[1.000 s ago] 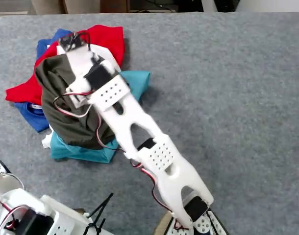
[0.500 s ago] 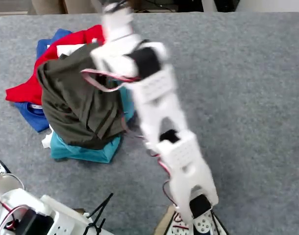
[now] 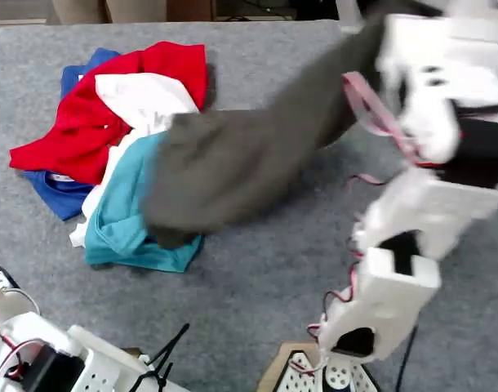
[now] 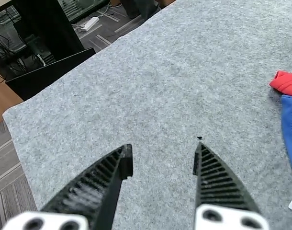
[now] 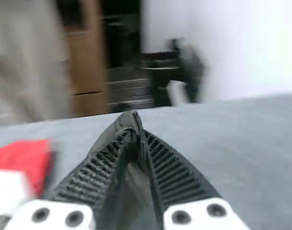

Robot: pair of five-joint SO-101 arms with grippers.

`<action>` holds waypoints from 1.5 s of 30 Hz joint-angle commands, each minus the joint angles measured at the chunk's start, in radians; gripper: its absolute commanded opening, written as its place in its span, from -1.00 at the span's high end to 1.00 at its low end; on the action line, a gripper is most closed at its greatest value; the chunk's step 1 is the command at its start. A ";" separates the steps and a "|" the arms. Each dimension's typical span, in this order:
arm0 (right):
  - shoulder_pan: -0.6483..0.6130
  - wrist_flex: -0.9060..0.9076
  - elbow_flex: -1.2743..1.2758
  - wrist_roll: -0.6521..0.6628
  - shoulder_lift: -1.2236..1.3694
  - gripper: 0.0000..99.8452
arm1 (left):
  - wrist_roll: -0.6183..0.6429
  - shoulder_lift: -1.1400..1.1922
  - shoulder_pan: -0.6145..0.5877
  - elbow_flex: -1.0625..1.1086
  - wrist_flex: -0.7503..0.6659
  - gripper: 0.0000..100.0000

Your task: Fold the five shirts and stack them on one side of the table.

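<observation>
Left gripper (image 4: 162, 153): fingers partly open, holding nothing. It hangs over bare grey felt surface (image 3: 314, 269), with the pile's red and blue edges at the right edge of the left wrist view.

Right gripper (image 5: 132, 120): fingers pressed together on a thin fold of the dark olive cotton shirt (image 3: 233, 163). In the high view the right arm (image 3: 412, 212) stands tall at the right of the frame.

Location of the held shirt: it stretches from the upper right of the high view down to the centre. Its lower end drapes across the teal shirt (image 3: 118, 224) at the near edge of the pile.

Pile, left of frame, near to far:
- teal shirt, crumpled;
- white shirt (image 3: 143, 98), partly buried;
- red shirt (image 3: 86, 126), spread over the blue shirt (image 3: 53, 192), which also shows at the far left corner.

All four lie unfolded and overlapping.

Handling: the fabric appears light, limp and non-fragile. It will sag and bunch under its own weight, and a one-point grasp lets it hang as a rope. Drag against the lower shirts may disturb the pile. Recommended hold: a hem corner or shoulder seam, where doubled cloth gives the fingers more to pinch. A second hold by the free gripper would be needed to spread it flat for folding.
</observation>
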 commanded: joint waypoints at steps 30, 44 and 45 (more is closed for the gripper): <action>0.171 0.021 0.094 -0.035 0.720 0.99 | 0.404 1.319 0.985 -0.937 0.120 0.27; 0.008 -0.084 0.085 -0.041 0.949 0.99 | 0.442 2.143 1.025 -1.553 0.158 0.27; 0.008 -0.089 0.085 -0.041 0.960 0.99 | 0.442 2.196 1.025 -1.594 0.157 0.27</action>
